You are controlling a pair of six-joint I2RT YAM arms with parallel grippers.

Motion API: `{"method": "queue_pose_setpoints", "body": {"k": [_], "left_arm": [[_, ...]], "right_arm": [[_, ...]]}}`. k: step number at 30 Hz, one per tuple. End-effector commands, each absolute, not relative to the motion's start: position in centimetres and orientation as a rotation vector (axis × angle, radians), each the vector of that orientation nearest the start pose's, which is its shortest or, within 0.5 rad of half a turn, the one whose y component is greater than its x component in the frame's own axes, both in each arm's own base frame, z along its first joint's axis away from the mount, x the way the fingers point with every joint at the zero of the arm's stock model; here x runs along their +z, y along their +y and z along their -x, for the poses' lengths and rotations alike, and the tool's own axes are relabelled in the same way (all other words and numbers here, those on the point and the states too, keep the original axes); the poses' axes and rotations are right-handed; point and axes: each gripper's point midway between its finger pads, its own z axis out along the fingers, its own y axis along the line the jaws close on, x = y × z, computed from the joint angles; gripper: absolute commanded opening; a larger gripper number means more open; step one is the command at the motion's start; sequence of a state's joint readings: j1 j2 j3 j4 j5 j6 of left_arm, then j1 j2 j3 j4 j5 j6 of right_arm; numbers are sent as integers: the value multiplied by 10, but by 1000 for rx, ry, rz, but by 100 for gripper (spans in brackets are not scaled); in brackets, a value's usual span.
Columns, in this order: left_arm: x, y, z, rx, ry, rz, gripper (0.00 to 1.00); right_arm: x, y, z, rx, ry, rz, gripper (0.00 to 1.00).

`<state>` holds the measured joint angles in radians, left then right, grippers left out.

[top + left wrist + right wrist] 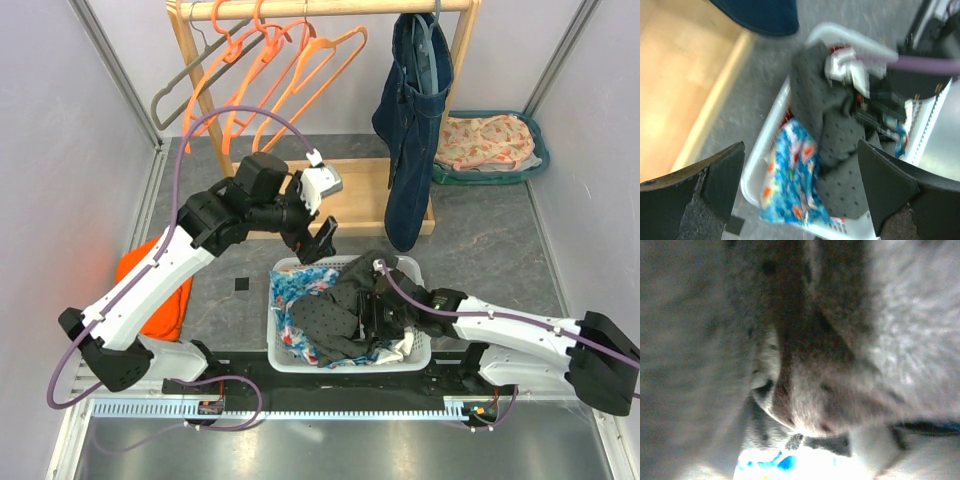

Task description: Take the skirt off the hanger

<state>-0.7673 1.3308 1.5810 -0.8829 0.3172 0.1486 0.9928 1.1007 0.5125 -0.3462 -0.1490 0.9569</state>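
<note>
The skirt lies heaped in the basket, off any hanger, so I judge this the release step. The right gripper is buried in the skirt and I cannot tell its opening. The left gripper hangs wide and empty above the basket. Next, the right must lift clear without dragging cloth.

We are looking at a robotics lab cell dressed up as a laundry corner. Plain grey partition panels in aluminium framing close it in at 9 and 3 o'clock. Two white arms are bolted at 6 o'clock beside a slotted cable duct. At 12 o'clock stands a wooden garment rack with plastic hangers and a denim garment. A white laundry basket sits mid-table, and a teal tray of clothes lies at 2 o'clock.
</note>
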Motion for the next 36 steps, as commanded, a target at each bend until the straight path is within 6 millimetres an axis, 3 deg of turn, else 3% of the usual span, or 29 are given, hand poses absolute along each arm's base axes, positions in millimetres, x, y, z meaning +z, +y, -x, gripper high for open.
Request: {"method": "queue_pose_setpoints", "body": {"k": [1,2,5,9,12,15,16,18,20,21,22,23,25,29,31,33,36], "left_arm": [[309,-273,-204,-666,1878,-1246,98],[309,-274,-206,-657,1881,-1242,97],[322,-278,-216,-633,1854,-1213,97],[355,-282,-230,-603,1789,-1156,97],[366,-283,-236,-583,1764,-1137,96],[379,-281,-240,-557,1737,-1113,96],[379,-281,-242,-549,1736,-1104,96],[379,-281,-243,-549,1738,-1098,96],[378,-282,-244,-553,1741,-1095,96],[377,-282,-244,-550,1743,-1094,96],[378,-281,-245,-544,1745,-1088,95],[378,-280,-246,-537,1739,-1087,95],[379,-278,-248,-516,1737,-1077,95],[379,-279,-250,-516,1738,-1068,95],[380,-278,-252,-508,1738,-1057,94],[378,-279,-256,-495,1747,-1042,94],[385,-278,-265,-464,1743,-999,94]], "right_arm": [[52,186,-102,402,2805,114,90],[75,186,-107,392,2775,114,93],[119,180,-111,428,2702,85,96],[131,168,-98,429,2740,61,97],[142,159,-93,421,2739,53,95],[183,160,-109,464,2612,29,81],[205,164,-122,495,2527,13,76],[229,180,-142,565,2400,41,65],[252,195,-165,603,2262,51,35],[255,199,-173,587,2230,58,14],[251,201,-181,559,2207,59,9],[259,208,-194,571,2138,41,6],[241,216,-206,499,2133,100,8],[219,247,-222,535,2120,137,18],[198,254,-220,556,2144,144,20],[192,260,-219,597,2139,136,20],[169,262,-205,649,2199,143,20]]}}
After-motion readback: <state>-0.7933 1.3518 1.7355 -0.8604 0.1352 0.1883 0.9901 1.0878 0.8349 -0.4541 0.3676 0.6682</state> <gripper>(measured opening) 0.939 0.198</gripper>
